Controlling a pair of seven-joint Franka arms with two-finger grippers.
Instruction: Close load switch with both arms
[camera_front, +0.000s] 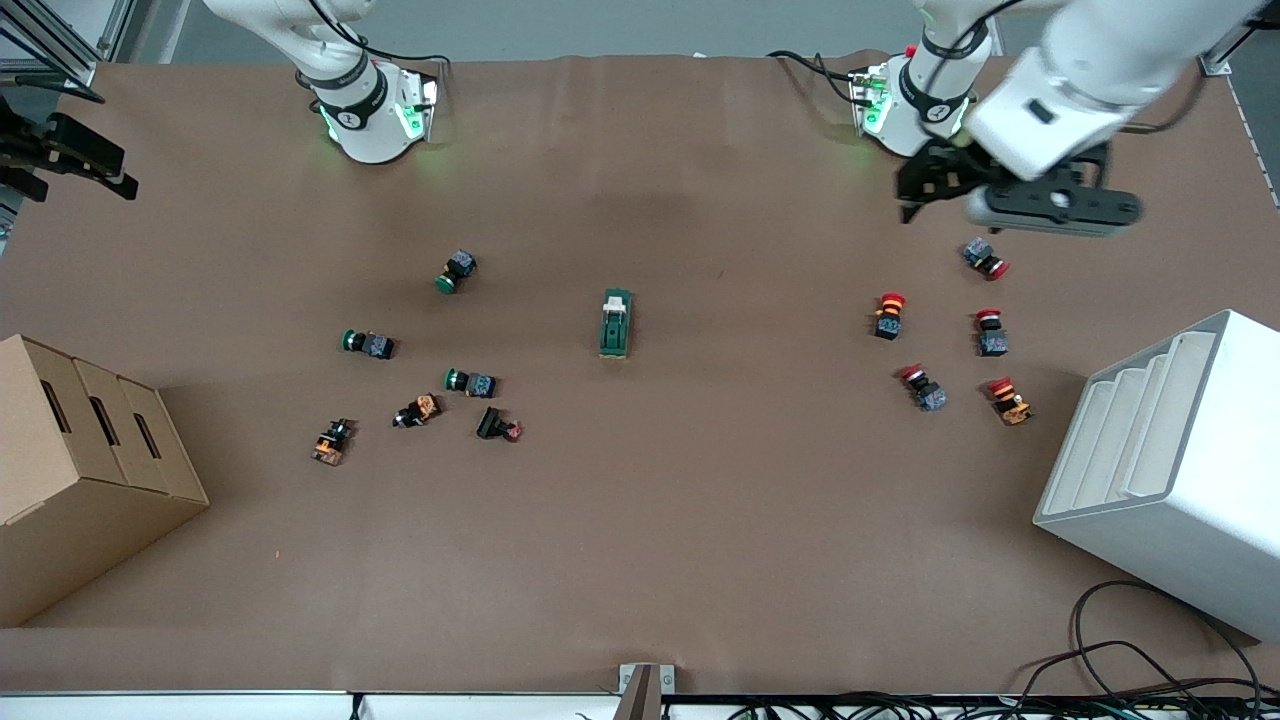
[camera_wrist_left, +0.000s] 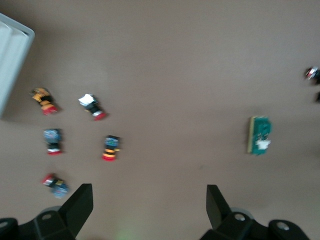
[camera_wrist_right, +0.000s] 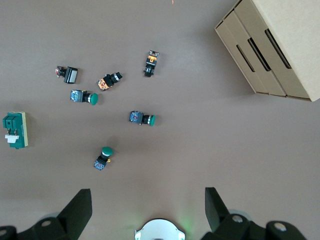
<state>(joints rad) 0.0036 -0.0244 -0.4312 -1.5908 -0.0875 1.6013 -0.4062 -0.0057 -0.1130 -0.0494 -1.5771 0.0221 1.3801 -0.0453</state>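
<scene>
I see the load switch (camera_front: 616, 323) lying alone near the middle of the brown desk (camera_front: 700, 520), its cream handle piece at the end pointing toward the robots' bases. Nothing touches it.

My left end effector (camera_front: 1000, 195) hangs in the air over the desk by the left arm's base, above the cluster of red push buttons (camera_front: 889, 314). In the left wrist view its fingers (camera_wrist_left: 80, 202) are spread wide with nothing between them, and the load switch (camera_wrist_left: 260, 135) shows well apart from them.

My right end effector (camera_wrist_right: 145, 212) appears in the front view at the far left edge, its black fingers hanging in the air. In the right wrist view its fingers (camera_wrist_right: 77, 210) stand wide apart and hold nothing. Below them lie the green push buttons (camera_wrist_right: 142, 118), with the load switch (camera_wrist_right: 15, 131) at the picture's edge.

Toward the right arm's end of the desk stands a cardboard box (camera_front: 70, 470) with three slots. Toward the left arm's end stands a white stepped bin (camera_front: 1170, 470).

I can read no writing or brand on the switch, buttons, box or bin; the small marks on the arm bands are too small to make out.
</scene>
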